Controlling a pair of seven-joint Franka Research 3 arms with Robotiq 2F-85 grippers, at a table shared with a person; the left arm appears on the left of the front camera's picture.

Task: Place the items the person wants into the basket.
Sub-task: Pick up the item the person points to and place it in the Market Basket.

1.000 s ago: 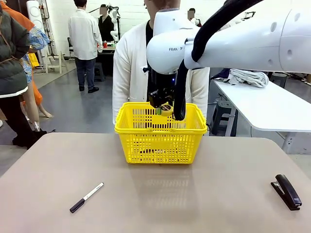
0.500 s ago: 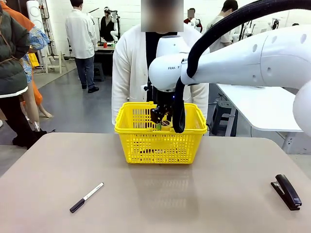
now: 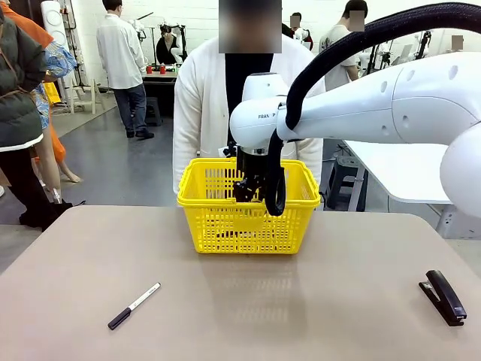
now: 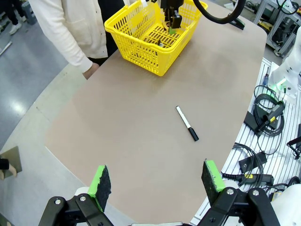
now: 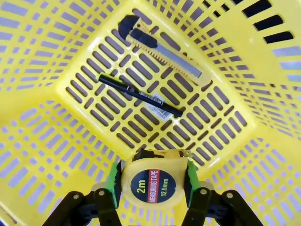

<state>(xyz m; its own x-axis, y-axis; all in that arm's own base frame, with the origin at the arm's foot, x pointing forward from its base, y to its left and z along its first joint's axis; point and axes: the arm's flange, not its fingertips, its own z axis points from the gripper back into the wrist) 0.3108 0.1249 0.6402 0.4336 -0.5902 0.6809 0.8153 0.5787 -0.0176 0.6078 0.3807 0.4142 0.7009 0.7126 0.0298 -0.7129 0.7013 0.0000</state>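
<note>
Tape measure, 1 of it, is sitting clamped between my right gripper's green pads, hanging inside the basket above its floor. My left gripper is hovering spread wide with nothing in it over the near table. Nearest I'm seeing 1 marker and 1 stapler. On the basket floor 1 pen and 1 utility knife are lying. The person is standing behind.

Basket wall hides right gripper fingers.
</note>
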